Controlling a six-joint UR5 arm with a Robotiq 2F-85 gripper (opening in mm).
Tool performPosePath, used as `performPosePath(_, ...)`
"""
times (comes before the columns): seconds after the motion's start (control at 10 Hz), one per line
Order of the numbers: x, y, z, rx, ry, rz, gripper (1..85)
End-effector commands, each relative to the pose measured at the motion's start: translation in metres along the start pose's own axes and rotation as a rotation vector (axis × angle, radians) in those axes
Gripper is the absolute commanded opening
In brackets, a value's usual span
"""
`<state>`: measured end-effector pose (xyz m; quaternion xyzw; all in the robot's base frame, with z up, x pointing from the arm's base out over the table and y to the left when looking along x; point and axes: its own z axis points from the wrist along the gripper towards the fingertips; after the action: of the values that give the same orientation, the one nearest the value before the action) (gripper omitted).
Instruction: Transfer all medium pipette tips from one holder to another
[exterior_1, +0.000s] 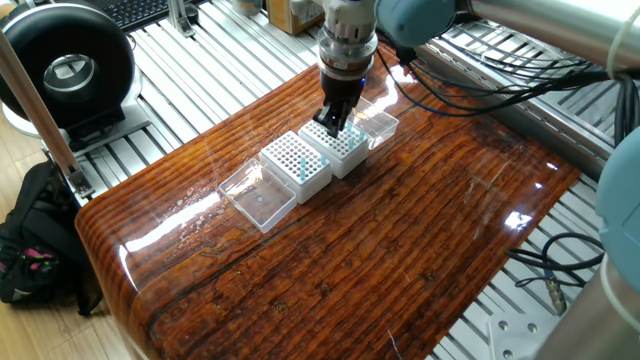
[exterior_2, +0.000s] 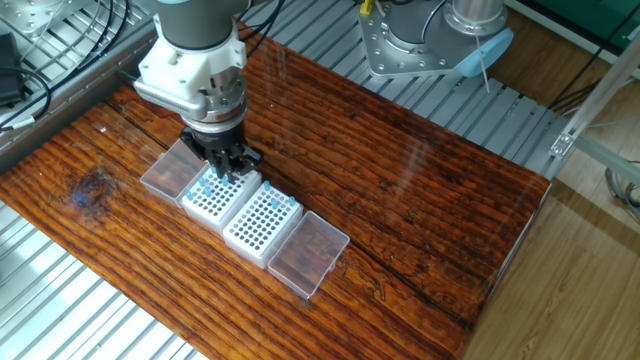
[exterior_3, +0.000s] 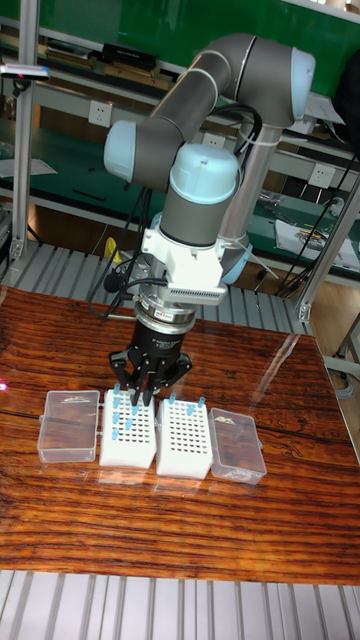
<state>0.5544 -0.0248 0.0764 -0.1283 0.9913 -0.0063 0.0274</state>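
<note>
Gripper (exterior_3: 140, 392): poised straight down over the source holder (exterior_3: 129, 436), fingertips just above its top. Fingers look drawn close together, but I cannot tell if a tip is pinched between them; too small to resolve.
Medium pipette tips (exterior_3: 119, 419): light-blue cones, split across both white racks. Most stand in the source holder, under and around the fingers.
Target holder (exterior_3: 185, 439): touching the source holder side by side; a few tips stand along one edge (exterior_2: 281, 203), the rest of its holes look open.
Progress: early, by my read. Only a small share has gone across; the bulk is left in the source holder.
Step in hand: probably a pick at the source holder, or the lift right after; can't say which.
Lids: two clear plastic lids lie flat, one at each outer end of the rack pair (exterior_3: 69, 425) (exterior_3: 237, 445).
Surface: glossy dark-grained wooden tabletop (exterior_1: 400, 240), strong glare, sitting on a slatted aluminium frame (exterior_1: 200, 70).
Room: lab bench setting; round black device (exterior_1: 65, 70) and a black bag (exterior_1: 30, 240) off one end, cables (exterior_1: 470, 80) along the other, green wall panel (exterior_3: 90, 25) behind.
</note>
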Motion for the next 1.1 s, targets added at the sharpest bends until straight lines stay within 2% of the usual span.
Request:
performPosePath(0.0, -0.0019, 0.0001, -0.0023, -0.006, -0.001, 0.006, 23.7)
performPosePath(1.0, -0.0055, -0.008, 0.0046, 0.003, 0.001, 0.0, 23.7)
